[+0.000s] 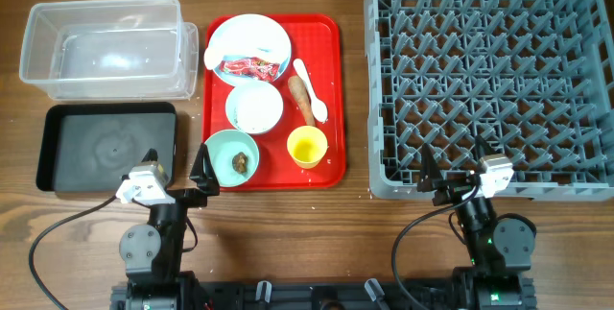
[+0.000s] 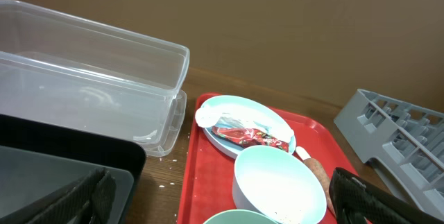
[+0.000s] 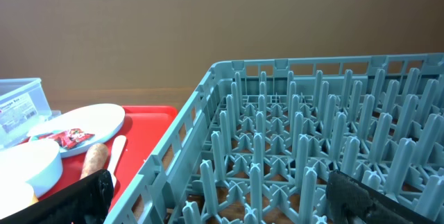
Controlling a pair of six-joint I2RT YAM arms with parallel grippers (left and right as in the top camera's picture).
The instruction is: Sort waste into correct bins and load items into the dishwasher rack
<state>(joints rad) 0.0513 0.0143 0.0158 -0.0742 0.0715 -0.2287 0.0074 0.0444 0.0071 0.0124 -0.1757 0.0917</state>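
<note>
Nearest the lens, both arms sat at the near edge of the wooden table. The left gripper hung with its fingers spread wide over the gap between the black tray and the red serving tray. The right gripper was equally wide at the near wall of the grey dishwasher rack, which filled the right side with rows of upright pegs.

On the red tray, the pale plate lay farthest. It carried a red-and-white crumpled wrapper and a white tissue at its left rim. Nearer sat the white bowl, then the mint-green bowl holding brown scraps. The yellow cup stood to its right. The carrot-like stick and the white spoon lay side by side beyond the cup.

The clear tub sat far left. A white label showed on its side, but the print was too small to read, as was the wrapper's.
</note>
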